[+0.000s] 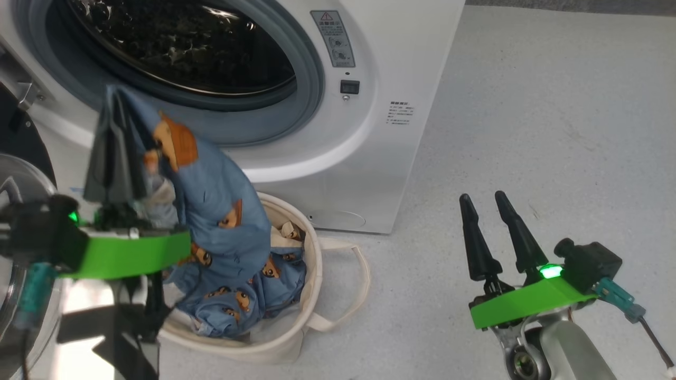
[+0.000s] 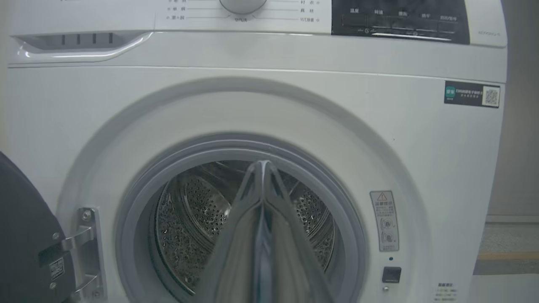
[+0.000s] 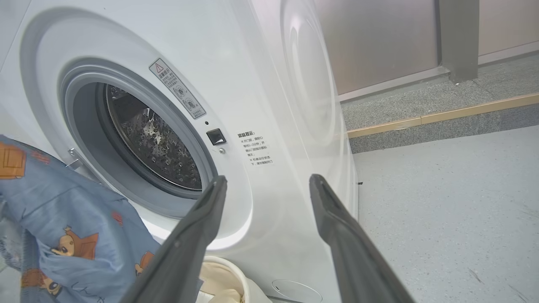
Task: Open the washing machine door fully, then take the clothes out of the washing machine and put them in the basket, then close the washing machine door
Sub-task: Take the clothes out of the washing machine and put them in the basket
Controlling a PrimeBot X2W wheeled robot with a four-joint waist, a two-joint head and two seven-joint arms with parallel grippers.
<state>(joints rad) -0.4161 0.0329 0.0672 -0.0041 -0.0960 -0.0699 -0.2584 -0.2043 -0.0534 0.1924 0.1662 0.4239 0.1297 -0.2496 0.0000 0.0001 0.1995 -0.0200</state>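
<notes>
1. left gripper [image 1: 113, 113] fully closed, pinching the top of the clothes [image 1: 216, 206]; their lower part lies in the basket [image 1: 316, 248]
2. right gripper [image 1: 482, 196] spread wide, empty, above the floor [image 1: 554, 105], right of the basket
3. door [image 1: 24, 145] swung open at left; basket just before the washing machine [image 1: 406, 105]

The clothes [image 1: 216, 200] were light blue, printed with orange-brown cartoon figures. The basket [image 1: 317, 253] was cream. The washing machine [image 1: 417, 79] was white, its gasket [image 1: 311, 74] grey, its drum [image 2: 198, 202] perforated steel. My right gripper [image 1: 482, 195] had black fingers [image 1: 475, 243] on a bright green mount [image 1: 517, 303].
</notes>
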